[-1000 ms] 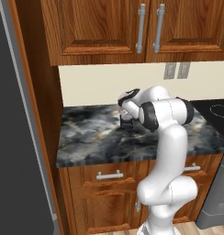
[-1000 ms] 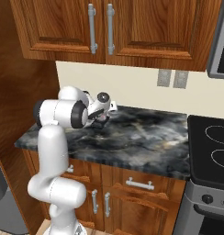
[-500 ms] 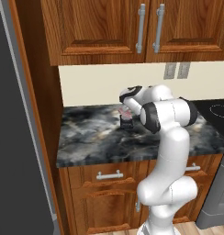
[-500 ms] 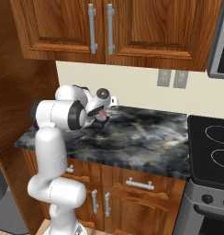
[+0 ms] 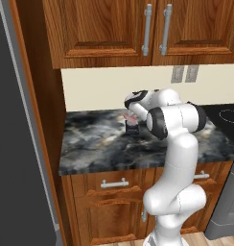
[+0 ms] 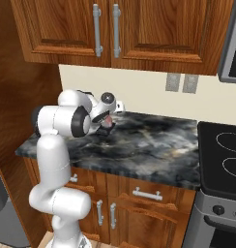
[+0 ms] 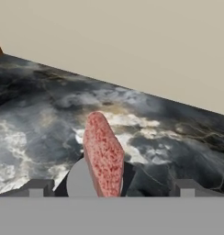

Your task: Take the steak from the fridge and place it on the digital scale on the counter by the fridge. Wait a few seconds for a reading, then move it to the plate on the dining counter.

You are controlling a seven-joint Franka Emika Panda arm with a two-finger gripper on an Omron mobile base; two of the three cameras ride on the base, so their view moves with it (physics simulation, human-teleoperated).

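Now the end effector (image 7: 109,188) stands spread wide, its two dark fingertips (image 7: 36,187) well apart on either side of the steak (image 7: 103,156), neither touching it. That pinkish-red slab stands on edge, tilted, on the digital scale (image 7: 79,180), which sits on the marbled countertop (image 5: 97,141) near the cream wall (image 7: 132,41), under the brown wooden cupboards (image 6: 139,34)
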